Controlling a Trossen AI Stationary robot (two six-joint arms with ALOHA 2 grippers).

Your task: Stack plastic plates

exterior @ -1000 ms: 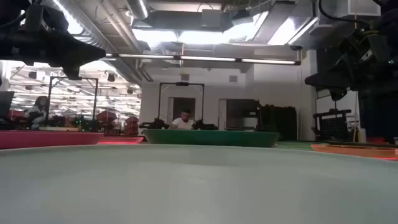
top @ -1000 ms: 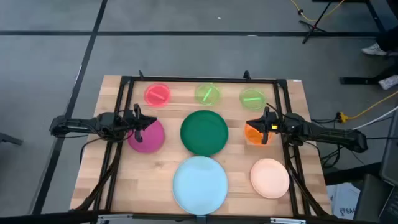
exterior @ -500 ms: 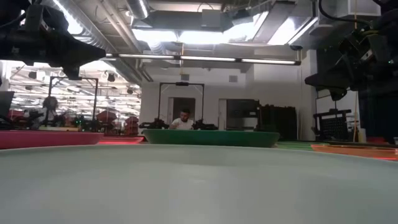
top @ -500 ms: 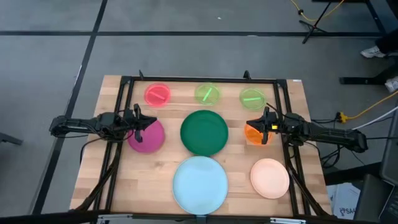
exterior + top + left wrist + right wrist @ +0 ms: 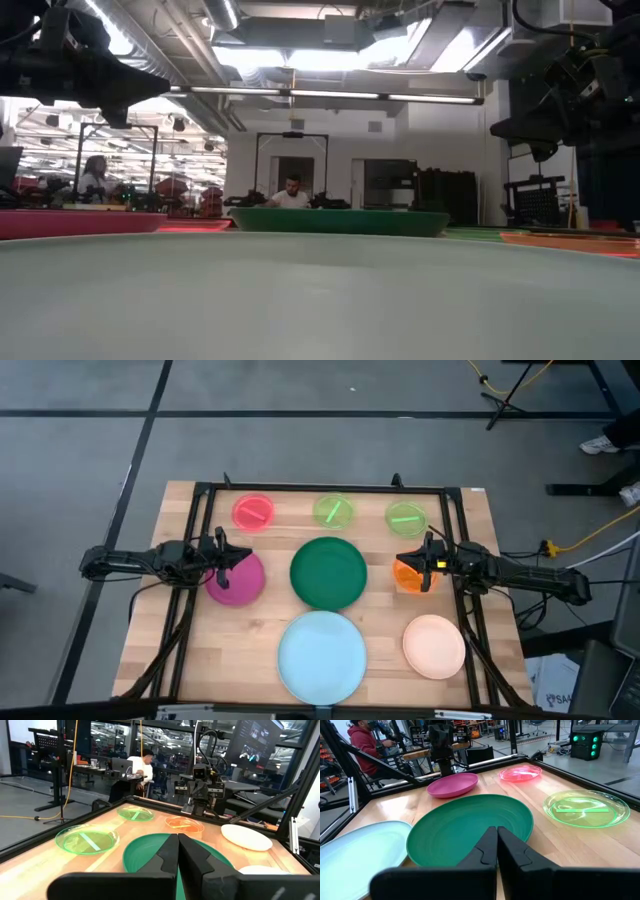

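Eight round plates rest flat on the wooden table. In the high view the large dark green plate (image 5: 328,572) is at the centre and the light blue plate (image 5: 321,650) lies near it. The magenta plate (image 5: 238,580) is left, the orange plate (image 5: 406,574) right and the peach plate (image 5: 433,645) near right. Along the far edge lie a pink-red plate (image 5: 253,512) and two lime green plates (image 5: 333,511) (image 5: 405,517). My left gripper (image 5: 226,561) hovers shut over the magenta plate's edge. My right gripper (image 5: 418,565) hovers shut over the orange plate. Both wrist views show shut fingers (image 5: 178,840) (image 5: 497,832).
A black frame (image 5: 320,488) runs round the far and side edges of the table. In the low view the light blue plate (image 5: 320,300) fills the foreground, with the dark green plate (image 5: 340,220) behind it. People sit at desks in the room beyond.
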